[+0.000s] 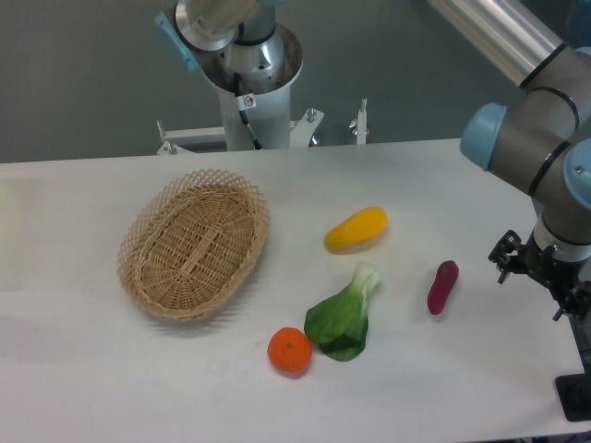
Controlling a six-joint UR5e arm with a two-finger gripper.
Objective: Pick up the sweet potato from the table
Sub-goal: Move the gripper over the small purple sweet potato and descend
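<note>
The sweet potato (pixel 442 287) lies on the table (pixel 83 388), to the left of the gripper (pixel 574 392). Fingers mostly in frame; they are wide open. Nothing visibly held.

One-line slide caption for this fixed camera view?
Small magenta-purple sweet potato lies untouched on white table; end effector waits beside it, right of oval wicker basket.

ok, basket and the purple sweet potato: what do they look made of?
Basket: woven wicker or rattan, tan and matte; open lattice rim and plaited strands show. Sweet potato: smooth, even magenta skin with a slight sheen and no blemishes, so likely a plastic replica, though a real vegetable can't be ruled out. It lies on the matte white table.
</note>
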